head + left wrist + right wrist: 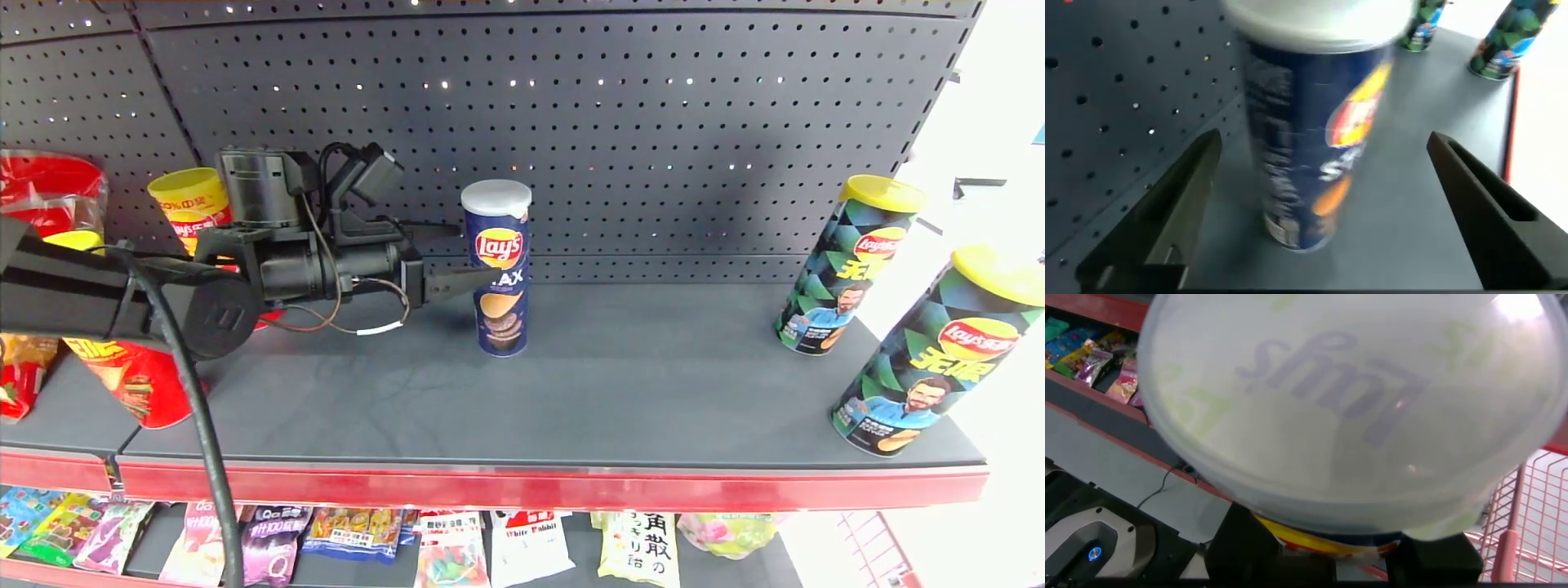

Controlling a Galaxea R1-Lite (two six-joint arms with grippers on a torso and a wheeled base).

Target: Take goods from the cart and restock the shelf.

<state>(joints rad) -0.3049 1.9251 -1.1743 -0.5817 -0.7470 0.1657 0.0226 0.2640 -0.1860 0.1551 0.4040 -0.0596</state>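
**Currently at the grey shelf with a red front lip (653,392)**

Closest in, the right hand (1331,559) is clamped on a tall can with a clear plastic lid and yellow rim (1347,408), with the red wire cart (1527,527) near it. Farther out on the shelf, a green crisp can with a yellow lid (939,351) sits by the right front edge, and a second green can (849,265) sits behind it. Mid-shelf, the blue cylindrical crisp can with a white lid (500,269) stands upright. The left hand (476,255) is spread wide around it, one finger on each side, neither touching. Behind everything rises the dark perforated back panel (653,122).
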